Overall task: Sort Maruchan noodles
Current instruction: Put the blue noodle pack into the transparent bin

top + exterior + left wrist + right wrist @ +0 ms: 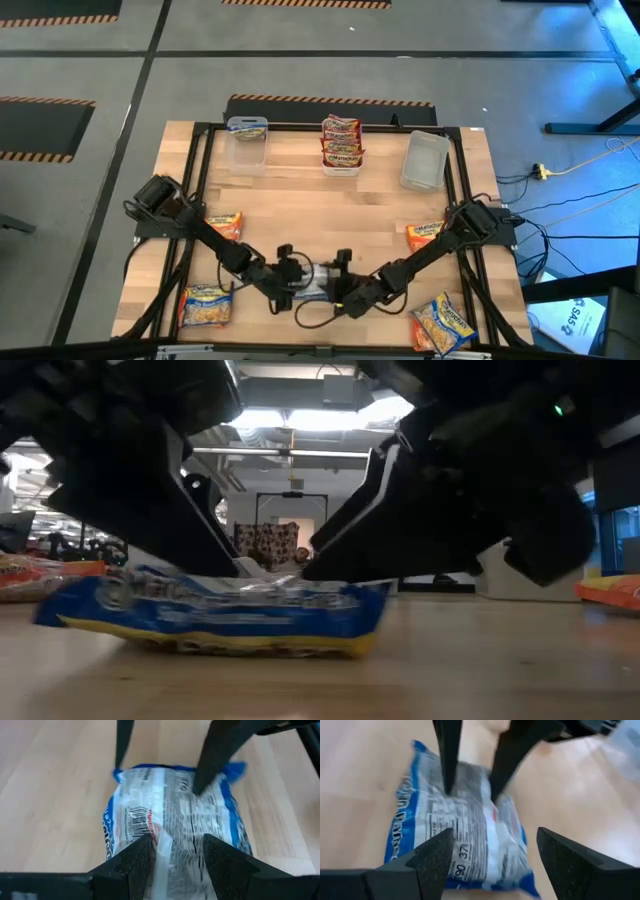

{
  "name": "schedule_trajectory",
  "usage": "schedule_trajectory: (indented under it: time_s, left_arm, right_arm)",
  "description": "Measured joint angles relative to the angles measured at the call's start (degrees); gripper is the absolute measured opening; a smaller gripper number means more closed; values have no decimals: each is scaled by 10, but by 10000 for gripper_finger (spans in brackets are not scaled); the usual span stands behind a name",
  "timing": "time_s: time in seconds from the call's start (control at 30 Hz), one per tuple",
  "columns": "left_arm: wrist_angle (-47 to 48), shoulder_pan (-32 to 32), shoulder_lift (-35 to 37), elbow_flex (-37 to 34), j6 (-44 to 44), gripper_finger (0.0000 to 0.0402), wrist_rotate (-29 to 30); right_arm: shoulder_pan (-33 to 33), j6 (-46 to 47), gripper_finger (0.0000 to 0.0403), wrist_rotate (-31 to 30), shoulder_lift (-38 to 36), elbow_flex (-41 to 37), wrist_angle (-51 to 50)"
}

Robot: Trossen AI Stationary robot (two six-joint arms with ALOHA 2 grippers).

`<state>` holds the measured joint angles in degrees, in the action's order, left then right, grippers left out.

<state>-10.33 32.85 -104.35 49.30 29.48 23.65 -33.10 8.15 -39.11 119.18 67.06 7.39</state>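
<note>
Low centre of the high view: both arms meet over one blue-white packet [313, 281] lying flat on the wooden table [300, 200].
Left gripper [174, 851]: you have its fingers part open over the raised back seam at one end of that packet.
Right gripper [492, 852]: its fingers stand wide apart, straddling the other end, and grip nothing that you can see.
Other noodles: an orange-yellow packet [223, 225] lies left of centre, another [206, 305] at lower left, one [424, 235] right of centre, one [443, 322] at lower right.
Sorted so far: red-maroon packets [341, 140] sit in the middle bin [341, 168] at the top; the left bin [247, 143] holds a blue packet and the right bin [424, 160] looks unfilled.
Handling: you should expect a light packet with slick, crinkly film that slips, and a brittle noodle block inside that cracks under a hard squeeze.
Where to hold: take the flat crimped end or the seam, not the middle of the block.
</note>
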Motion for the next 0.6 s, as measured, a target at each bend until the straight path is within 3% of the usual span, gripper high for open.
schedule_trajectory:
  time_s: [0.13,0.33,0.43,0.6]
  left_arm:
    - [7,-3,39,-1,-9,174,0]
    - [58,2,83,0,-60,174,53]
    - [90,1,81,-4,-61,174,86]
    - [82,-15,53,-30,-51,174,80]
  right_arm:
    - [-2,-8,275,9,-22,45,-84]
    - [-28,-16,275,84,-16,76,-33]
    - [-37,-28,275,87,2,73,-18]
    - [-36,-57,275,86,41,73,-8]
